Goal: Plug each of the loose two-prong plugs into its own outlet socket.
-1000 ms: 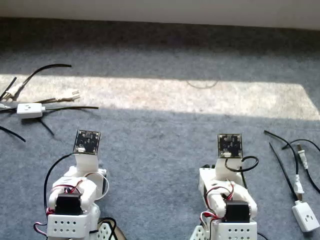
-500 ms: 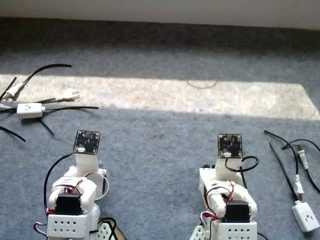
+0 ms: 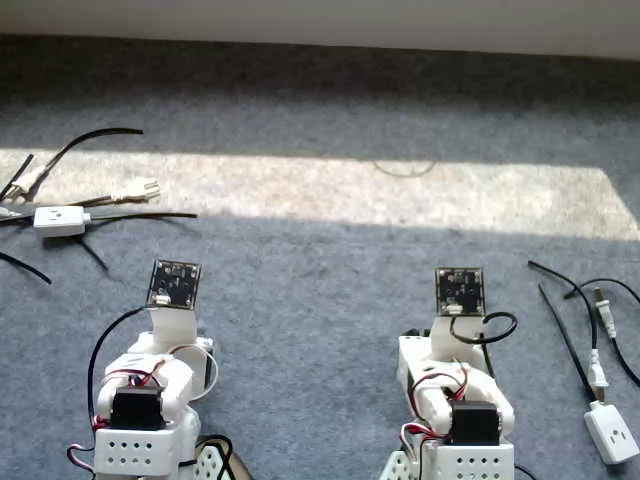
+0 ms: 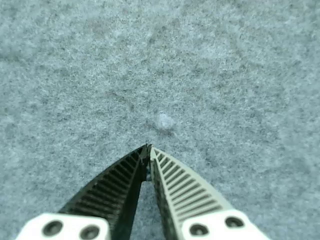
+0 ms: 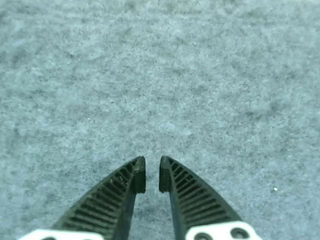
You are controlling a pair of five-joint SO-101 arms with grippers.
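A white outlet socket (image 3: 58,219) lies at the far left on the grey carpet, with a white two-prong plug (image 3: 135,188) loose just beyond it. At the right edge lies a second white socket (image 3: 612,432); a white plug (image 3: 597,377) sits right at its far end, and another white plug (image 3: 604,305) lies farther back. Both arms are folded at the near edge, far from these. My left gripper (image 4: 149,148) is shut, tips touching, over bare carpet. My right gripper (image 5: 150,175) is shut to a thin slit, holding nothing.
Black cables (image 3: 95,135) trail around the left socket and more black cables (image 3: 565,320) run beside the right one. A sunlit band (image 3: 400,195) crosses the carpet. A pale wall edge (image 3: 320,20) bounds the far side.
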